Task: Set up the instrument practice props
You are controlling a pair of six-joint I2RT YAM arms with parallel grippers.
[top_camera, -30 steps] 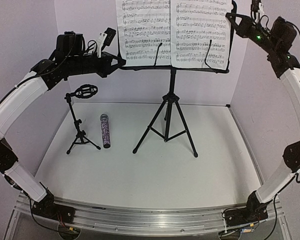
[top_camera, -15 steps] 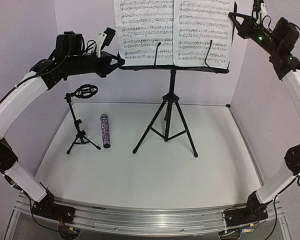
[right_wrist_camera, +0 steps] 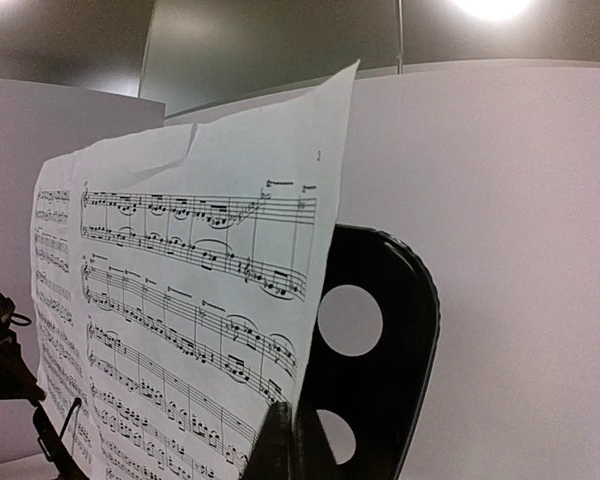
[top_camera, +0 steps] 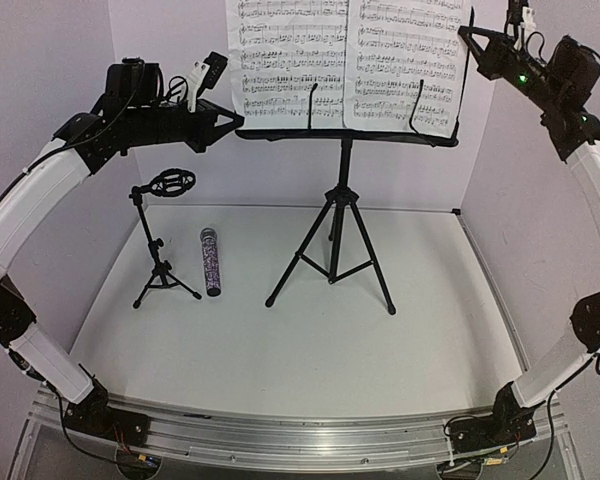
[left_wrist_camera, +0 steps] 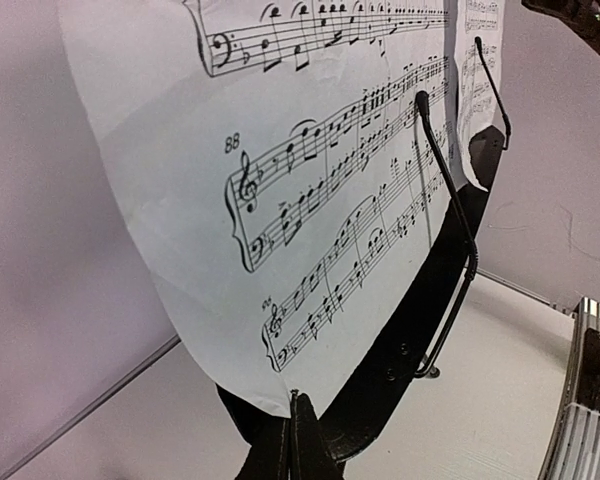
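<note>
Left gripper (top_camera: 234, 121) is pinched shut on the lower left corner of the left sheet (top_camera: 345, 190), right at the ledge. The right gripper (top_camera: 468, 34) is also closed, thin, on the upper right edge of the right sheet (right_wrist_camera: 410, 330). The perforated desk sits behind that same edge. The stand is upright mid-table (top_camera: 310, 350) near the back, and its tripod feet look planted. The left sheet (top_camera: 285, 55) and the right sheet both sit on the desk behind thin wire retainers (left_wrist_camera: 450, 220). The microphone (top_camera: 211, 262) lies flat on the table just beside the mic stand (top_camera: 160, 245), not in its clip.

Main risk is that both arms hold thin paper sheets high up. If either one pulls or lifts unevenly, a sheet likely twists or tears. The left sheet overhangs the desk's left edge and looks curled, so a jolt or a brush from the fingers on release could slide it out from under the wire. If the right pinch is still shut, backing off could drag or tear that sheet. The arms are high, so a careless descent toward the microphone could clip the desk. The microphone is round and may roll when nudged. The mic stand looks light and would probably topple under a sideways push.
</note>
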